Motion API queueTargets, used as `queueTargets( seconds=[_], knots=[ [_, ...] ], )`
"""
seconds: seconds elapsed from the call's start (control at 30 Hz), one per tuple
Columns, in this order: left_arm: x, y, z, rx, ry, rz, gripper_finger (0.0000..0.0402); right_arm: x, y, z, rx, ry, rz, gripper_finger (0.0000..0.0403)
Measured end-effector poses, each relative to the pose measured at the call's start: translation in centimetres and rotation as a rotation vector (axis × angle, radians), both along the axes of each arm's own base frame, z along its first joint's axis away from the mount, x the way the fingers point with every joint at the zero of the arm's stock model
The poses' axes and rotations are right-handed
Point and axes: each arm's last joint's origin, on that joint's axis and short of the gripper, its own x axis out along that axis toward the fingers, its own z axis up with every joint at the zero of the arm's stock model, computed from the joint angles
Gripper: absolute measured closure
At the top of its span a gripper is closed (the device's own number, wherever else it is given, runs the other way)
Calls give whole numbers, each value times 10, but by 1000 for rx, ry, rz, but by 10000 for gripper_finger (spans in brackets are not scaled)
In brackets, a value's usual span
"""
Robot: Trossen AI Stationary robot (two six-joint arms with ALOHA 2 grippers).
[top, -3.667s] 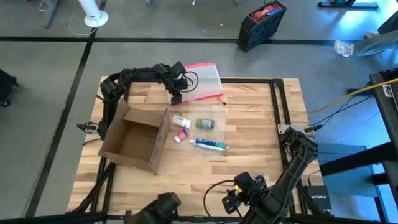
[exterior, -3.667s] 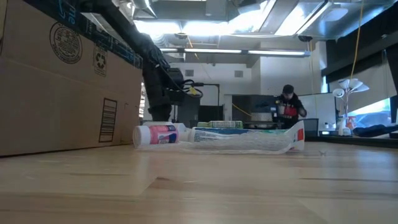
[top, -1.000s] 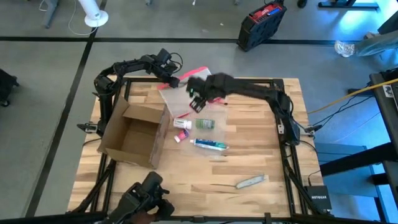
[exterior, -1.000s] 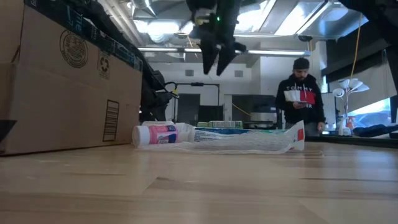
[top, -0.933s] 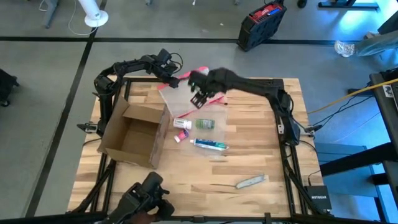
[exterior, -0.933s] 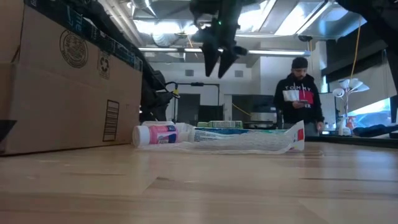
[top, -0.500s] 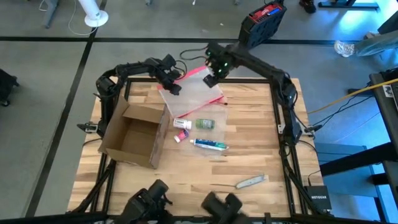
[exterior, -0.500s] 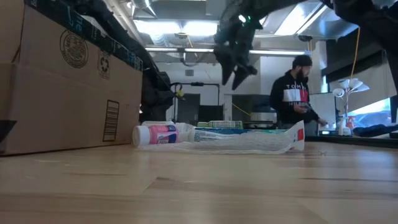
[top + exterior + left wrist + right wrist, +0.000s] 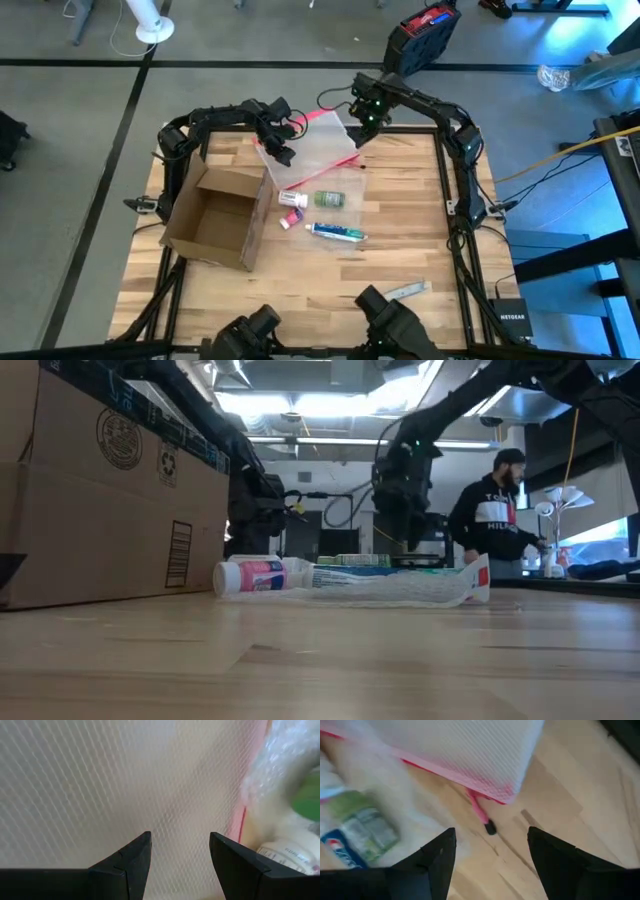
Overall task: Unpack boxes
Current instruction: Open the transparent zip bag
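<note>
- Right now your brown corrugated cardboard shipping box lies open on the left part of the pale wooden worktop, its flaps spread and nothing gripping it.
- Your left claw hangs over the clear mesh-textured plastic pouch with the pink-red edge, just beyond the box's far flap; in the left wrist view its two dark fingers stand apart with the pouch's weave showing between them, and you cannot tell whether they touch it.
- Your right claw sits at the pouch's far right corner near the worktop's back edge, fingers apart and holding nothing.
- Beside the box lie a small white bottle with a pink label, a green-labelled bottle and a white toothpaste tube.
- Beyond the worktop, a person in a dark top stands in the room.
</note>
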Motion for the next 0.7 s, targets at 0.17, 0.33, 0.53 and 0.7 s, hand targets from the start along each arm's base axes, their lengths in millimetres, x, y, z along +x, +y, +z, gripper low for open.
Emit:
queueTargets(
  seconds=[0.17, 0.33, 0.53, 0.7],
  knots=[
    [3, -9, -1, 37, 91, -20, 211, -1, -1, -22, 12, -57, -5, 164],
    [7, -15, -2, 66, 123, -45, 211, 0, -4, -35, -9, -105, -24, 164],
    [9, -17, -2, 68, 133, -47, 211, -1, -9, -43, -40, -144, -42, 164],
    [8, -20, -5, 59, 144, -56, 211, -10, -16, -51, -47, -160, -72, 164]
  ],
)
